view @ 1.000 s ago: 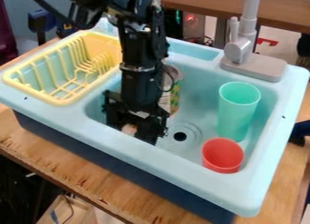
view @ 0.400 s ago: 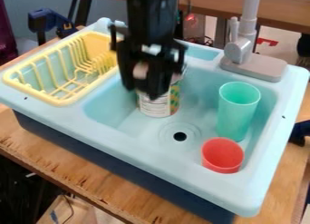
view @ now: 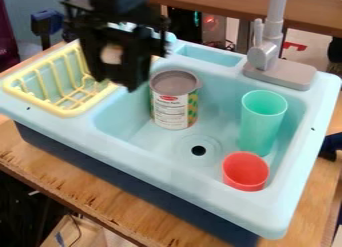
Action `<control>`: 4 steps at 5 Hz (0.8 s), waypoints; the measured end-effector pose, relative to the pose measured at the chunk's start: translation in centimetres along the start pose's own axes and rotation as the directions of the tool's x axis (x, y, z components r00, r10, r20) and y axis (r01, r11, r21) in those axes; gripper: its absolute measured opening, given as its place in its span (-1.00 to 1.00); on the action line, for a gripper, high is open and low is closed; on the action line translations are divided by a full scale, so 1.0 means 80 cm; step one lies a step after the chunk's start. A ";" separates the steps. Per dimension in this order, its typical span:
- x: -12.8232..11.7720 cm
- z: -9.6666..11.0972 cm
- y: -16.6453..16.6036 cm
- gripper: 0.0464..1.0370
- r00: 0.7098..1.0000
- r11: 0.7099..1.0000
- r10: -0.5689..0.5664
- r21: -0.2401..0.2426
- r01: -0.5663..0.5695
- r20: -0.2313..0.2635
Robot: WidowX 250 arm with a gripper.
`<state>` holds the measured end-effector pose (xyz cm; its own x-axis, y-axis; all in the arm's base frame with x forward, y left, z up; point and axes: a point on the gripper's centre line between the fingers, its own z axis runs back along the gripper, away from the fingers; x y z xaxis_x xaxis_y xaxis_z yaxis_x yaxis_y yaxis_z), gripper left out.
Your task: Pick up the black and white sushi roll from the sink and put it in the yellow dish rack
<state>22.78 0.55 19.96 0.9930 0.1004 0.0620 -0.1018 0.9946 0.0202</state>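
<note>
- Where the black arm hangs down from the top edge, its gripper [view: 115, 82] is grasping 1 small pale object [view: 111, 54], seen between the 2 fingers.
- Object identity: cannot tell; the fingers cover part of it. Long axis: cannot tell.
- Key relation: gripper and object appear in front of the inner end of the yellow dish rack [view: 65, 112], beside the basin. In view, most of the rack lies to the left of the object and a little lower; the tin can [view: 174, 103] lies to its right and lower. Height above the rack: hard to judge from 1 view, but the fingertips look raised clear of the sink [view: 167, 162].
- Tin can: upright in the basin, near its back left part, apart from the gripper. Label faces the front.
- Drain [view: 198, 150]: in the basin floor, in front of the can and slightly right.
- Green cup [view: 260, 126]: upright at the right side of the basin, mouth up.
- Red cup [view: 245, 172]: front right corner of the basin, mouth up, just in front of the green cup. Contact between the 2 cups: cannot tell.
- Grey faucet [view: 264, 56]: at the back right of the sink, behind the green cup.
- Support: sink stands on a wooden table [view: 100, 193].
</note>
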 end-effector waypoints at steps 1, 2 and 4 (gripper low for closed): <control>-0.008 -0.013 0.060 0.10 0.993 0.993 0.116 0.015 -0.116 -0.009; -0.003 -0.023 0.106 0.10 0.985 0.985 0.172 0.025 -0.173 0.017; 0.038 -0.073 0.150 0.10 0.975 0.975 0.214 0.044 -0.218 0.066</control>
<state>24.94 12.92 14.53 0.9419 0.3094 0.1306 -0.3179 0.9468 0.0499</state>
